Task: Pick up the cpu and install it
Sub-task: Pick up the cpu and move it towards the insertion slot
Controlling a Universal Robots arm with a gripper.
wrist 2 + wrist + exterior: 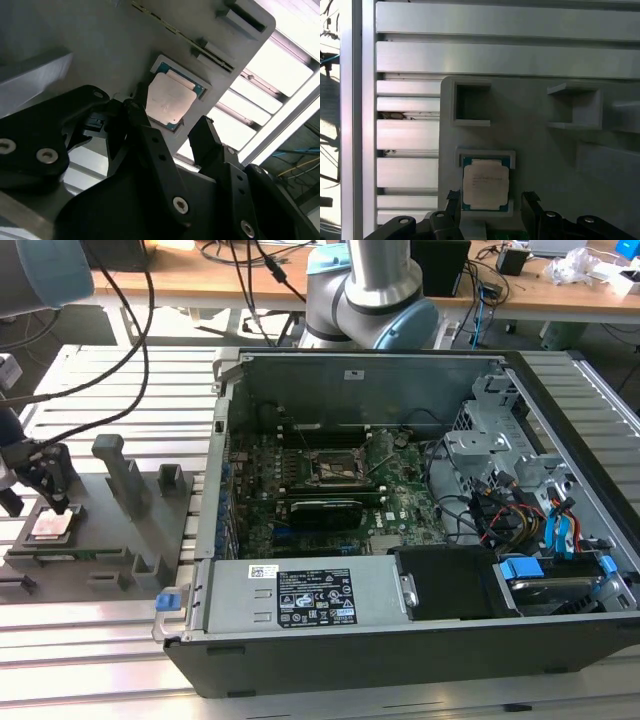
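The cpu (52,525) is a small square chip with a shiny pinkish metal top. It lies flat in a shallow pocket of the grey fixture plate (110,540), at the exterior view's left. My gripper (50,498) hangs just above it and is open. In both wrist views the two black fingertips (453,198) stand on either side of the cpu (485,185), near its edges, and hold nothing. The second wrist view has the cpu (170,100) beyond my gripper (172,131). The black-framed socket (337,467) sits on the motherboard inside the open computer case (300,610).
Grey upright blocks (120,472) rise from the fixture plate beside the cpu pocket. The case's side wall (212,490) stands between fixture and motherboard. Cables and drive bays (520,520) crowd the case's right part. Slatted aluminium table (100,640) lies underneath.
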